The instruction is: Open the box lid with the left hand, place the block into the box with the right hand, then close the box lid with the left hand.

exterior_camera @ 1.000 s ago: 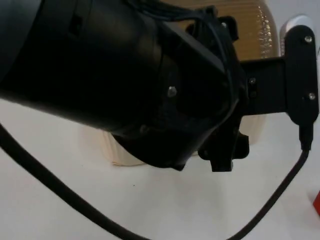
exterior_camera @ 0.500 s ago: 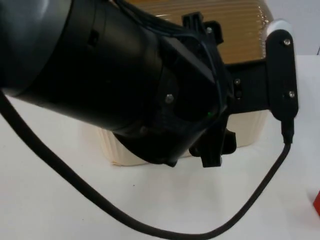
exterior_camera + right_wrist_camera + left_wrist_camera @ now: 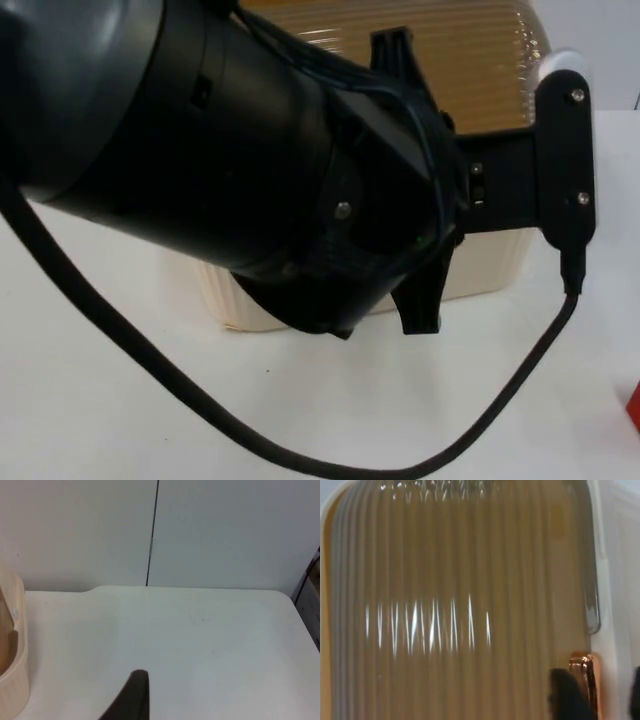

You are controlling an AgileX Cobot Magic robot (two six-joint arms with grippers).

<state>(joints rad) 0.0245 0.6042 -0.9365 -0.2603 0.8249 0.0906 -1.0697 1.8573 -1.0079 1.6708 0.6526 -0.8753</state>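
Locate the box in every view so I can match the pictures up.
Top view: the box stands at the table's far side, its cream wall showing under the left arm.
Left wrist view: its ribbed brown lid is seen close up.
Right wrist view: a cream corner of it.
Shared landmark: the cream wall.

A lab or robot test bay is showing itself here: a bare white worktop (image 3: 200, 640) is running up to a plain grey partition wall (image 3: 225, 530) with a vertical seam, and a black robot arm (image 3: 200, 150) is looming over it.
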